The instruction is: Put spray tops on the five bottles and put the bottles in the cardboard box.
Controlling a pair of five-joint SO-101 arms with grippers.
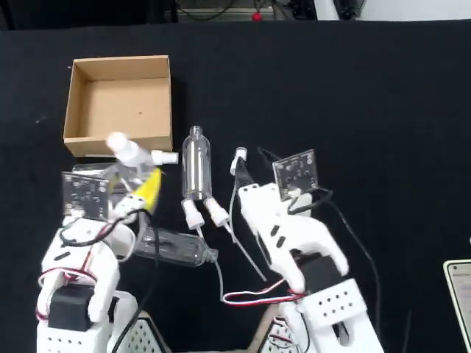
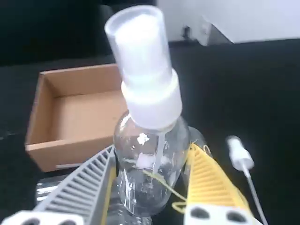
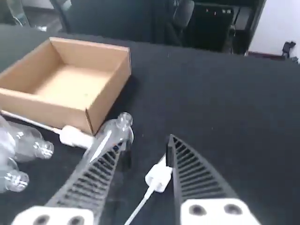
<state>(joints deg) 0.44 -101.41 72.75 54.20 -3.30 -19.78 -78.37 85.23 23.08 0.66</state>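
We see the left pincer (image 2: pixel 151 154) clamped on the capped bottle (image 2: pixel 143 133), neck leaning toward the cardboard box (image 2: pixel 47 154) just ahead; right pincer (image 3: pixel 147 140) gapes.

Your left arm (image 1: pixel 73 257) rises at the near left, and your left claw (image 2: pixel 151 154) is clamped from both sides on a capped bottle (image 2: pixel 140 136), held tilted above the tabletop (image 1: pixel 383 110). Your right arm (image 1: pixel 294 235) leans forward at the near right; your right claw (image 3: pixel 147 143) is raised above the tabletop, jaws apart, gripping nothing.
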